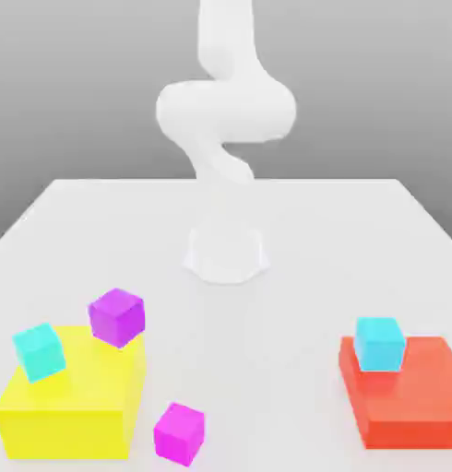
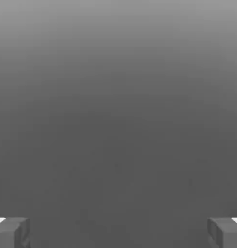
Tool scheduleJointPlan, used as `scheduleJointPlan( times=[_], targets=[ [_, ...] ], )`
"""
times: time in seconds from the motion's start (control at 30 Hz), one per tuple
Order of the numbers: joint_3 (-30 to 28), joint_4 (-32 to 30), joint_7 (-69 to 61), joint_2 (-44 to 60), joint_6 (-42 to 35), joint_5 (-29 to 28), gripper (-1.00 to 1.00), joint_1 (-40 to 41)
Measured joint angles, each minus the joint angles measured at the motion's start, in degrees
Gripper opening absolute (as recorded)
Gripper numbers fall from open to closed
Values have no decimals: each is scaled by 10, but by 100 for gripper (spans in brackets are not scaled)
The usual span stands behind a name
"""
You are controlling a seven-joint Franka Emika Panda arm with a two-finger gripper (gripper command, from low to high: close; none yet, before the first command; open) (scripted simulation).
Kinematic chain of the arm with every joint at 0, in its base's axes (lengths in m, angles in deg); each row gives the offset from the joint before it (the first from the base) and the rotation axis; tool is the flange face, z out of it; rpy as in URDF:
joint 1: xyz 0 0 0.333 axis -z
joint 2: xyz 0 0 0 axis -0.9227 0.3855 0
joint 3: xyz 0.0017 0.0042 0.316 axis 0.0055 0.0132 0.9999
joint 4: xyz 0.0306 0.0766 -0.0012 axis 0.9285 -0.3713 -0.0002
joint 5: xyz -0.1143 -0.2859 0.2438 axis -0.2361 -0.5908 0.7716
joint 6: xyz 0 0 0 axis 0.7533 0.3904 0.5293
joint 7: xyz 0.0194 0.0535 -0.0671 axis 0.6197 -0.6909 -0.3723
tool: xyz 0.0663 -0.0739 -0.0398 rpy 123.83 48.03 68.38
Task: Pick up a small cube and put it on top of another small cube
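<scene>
At about seven o'clock in the exterior view, a small, glossy, plain magenta-pink cube [image 1: 180, 433] is seen on the pale, smooth table [image 1: 294, 304], turned with one edge forward, just beside the large yellow block [image 1: 68, 433], on which a turquoise cube and a violet-purple cube are seen. At four o'clock, the right end of the flat red block [image 1: 414, 392], with a sky-blue cube [image 1: 379, 345] seen on it, is cut off by the frame, while in the hand view the jaws [image 2: 119, 233] are held wide apart, only partly shown.
</scene>
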Motion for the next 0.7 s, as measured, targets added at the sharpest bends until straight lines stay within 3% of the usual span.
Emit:
scheduleJointPlan(
  times=[0.37, 0.7],
  targets=[
    [-108, -43, -271, 191, 81, 42, 0, -92],
    [-166, -80, -532, 366, 152, 105, 0, -134]
  ],
)
